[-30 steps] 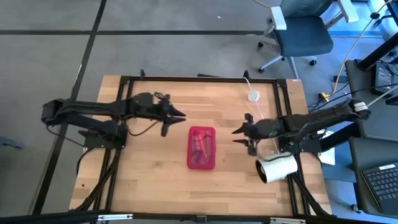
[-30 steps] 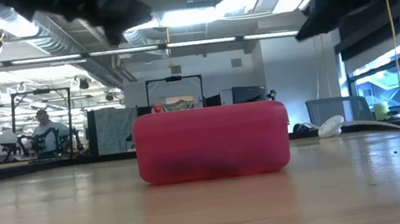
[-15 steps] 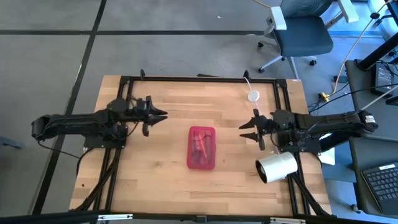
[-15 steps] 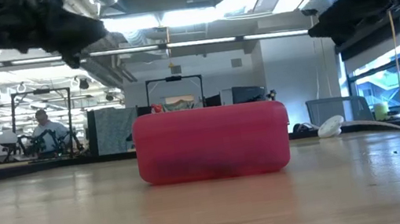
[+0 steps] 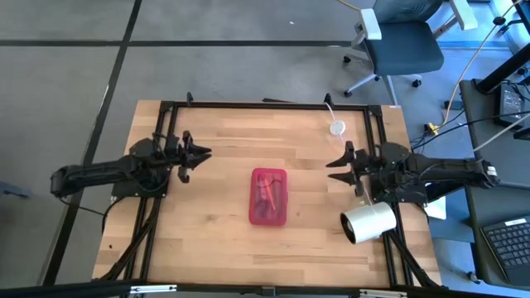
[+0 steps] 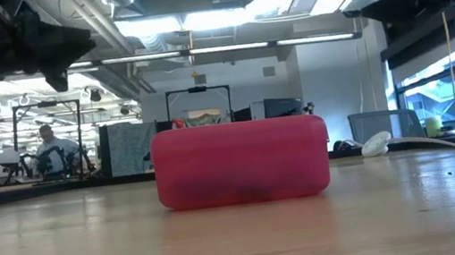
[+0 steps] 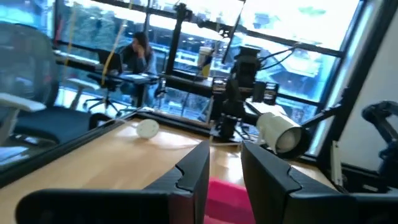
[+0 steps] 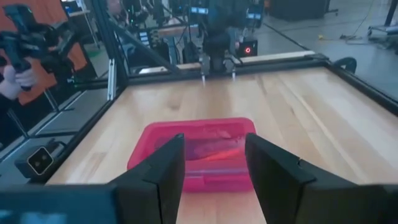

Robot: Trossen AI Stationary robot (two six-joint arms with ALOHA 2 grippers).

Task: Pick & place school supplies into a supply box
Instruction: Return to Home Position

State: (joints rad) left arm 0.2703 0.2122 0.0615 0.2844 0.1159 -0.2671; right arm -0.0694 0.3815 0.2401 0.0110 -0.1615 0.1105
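The supply box (image 5: 268, 196), red translucent plastic, lies flat on the table's middle with its lid down. Dark and reddish shapes of school supplies show through its top (image 8: 208, 148); no pens, pencils or scissors lie loose on the table. My left gripper (image 5: 204, 154) hangs open above the table to the box's left, pointing at it, and the box's edge (image 7: 221, 194) shows between its fingers. My right gripper (image 5: 332, 160) hangs open to the box's right, also pointing at it (image 8: 214, 163). Neither touches anything.
A big white roll (image 5: 367, 222) lies near the table's right edge, close under my right arm. A small white disc (image 5: 336, 127) with a cord sits toward the far right corner. Bare wood (image 5: 207, 232) lies around the box. A person (image 6: 49, 145) sits far behind the table.
Both arms have drawn back from the box. My left gripper has moved toward the table's left edge, my right gripper toward the right edge and slightly toward the far edge. The box has stayed where it was.
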